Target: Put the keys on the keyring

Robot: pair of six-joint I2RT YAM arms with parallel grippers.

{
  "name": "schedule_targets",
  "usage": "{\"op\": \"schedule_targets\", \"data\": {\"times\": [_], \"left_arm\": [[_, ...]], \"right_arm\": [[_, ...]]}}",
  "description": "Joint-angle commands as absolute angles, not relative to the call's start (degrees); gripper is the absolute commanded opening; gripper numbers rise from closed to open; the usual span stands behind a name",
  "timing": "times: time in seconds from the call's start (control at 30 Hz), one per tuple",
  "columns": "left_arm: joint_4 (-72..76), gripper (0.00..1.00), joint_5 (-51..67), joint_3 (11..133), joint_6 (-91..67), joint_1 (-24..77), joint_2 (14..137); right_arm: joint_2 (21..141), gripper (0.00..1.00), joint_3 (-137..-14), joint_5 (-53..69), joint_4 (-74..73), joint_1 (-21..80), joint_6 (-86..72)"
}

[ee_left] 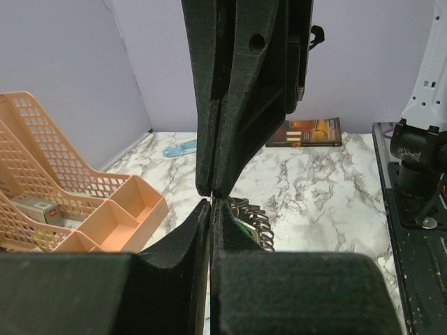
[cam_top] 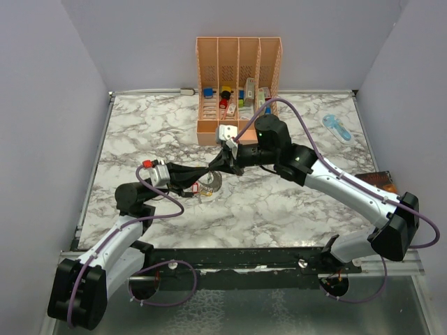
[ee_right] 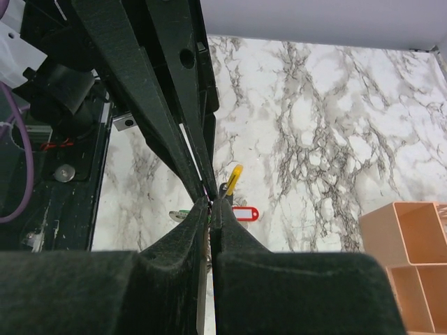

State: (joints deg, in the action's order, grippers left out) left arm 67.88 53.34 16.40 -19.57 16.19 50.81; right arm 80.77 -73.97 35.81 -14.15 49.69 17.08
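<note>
The white-and-grey marble-patterned tabletop (cam_top: 279,209) is looking smooth and faintly glossy. The peach perforated plastic organiser (cam_top: 238,52) is looking matt. The silvery beaded-chain keyring (ee_left: 255,218) is gleaming like metal. The left gripper (ee_left: 211,199) is showing matt, grainy black fingers (ee_left: 174,258). The red oblong key tag (ee_right: 244,213) is looking like smooth plastic.

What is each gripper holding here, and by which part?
The left gripper seems to pinch the keyring near its chain; the right gripper is shut tip-to-tip against it, its hold hidden.
</note>
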Motion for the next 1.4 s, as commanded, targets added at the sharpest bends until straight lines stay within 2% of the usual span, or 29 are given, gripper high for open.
{"op": "schedule_targets", "data": {"times": [0.0,0.37,0.63,0.9,1.03,1.13,1.37], "left_arm": [[67.8,0.00,55.9,18.5,-18.9,16.5,51.0],[64.6,0.00,55.2,19.1,-16.9,16.6,51.6],[60.2,0.00,53.1,20.7,-14.0,16.6,52.1],[58.5,0.12,53.1,22.0,-12.4,16.5,53.0],[58.3,0.12,53.6,22.5,-12.2,16.5,53.5],[57.8,0.20,53.9,23.0,-12.0,16.5,53.9],[57.1,0.23,54.9,24.0,-11.6,16.6,54.4]], "right_arm": [[79.6,0.01,-75.1,38.0,-14.0,49.6,18.0],[78.6,0.01,-76.0,37.1,-17.2,49.6,17.5],[76.7,0.01,-76.1,32.1,-21.2,49.6,13.2],[74.5,0.01,-76.1,25.2,-26.5,49.5,9.3],[73.9,0.01,-75.2,23.4,-27.8,49.6,7.4],[73.8,0.01,-74.4,21.2,-28.1,49.6,5.7],[76.5,0.01,-75.2,14.2,-30.7,49.6,0.3]]}}
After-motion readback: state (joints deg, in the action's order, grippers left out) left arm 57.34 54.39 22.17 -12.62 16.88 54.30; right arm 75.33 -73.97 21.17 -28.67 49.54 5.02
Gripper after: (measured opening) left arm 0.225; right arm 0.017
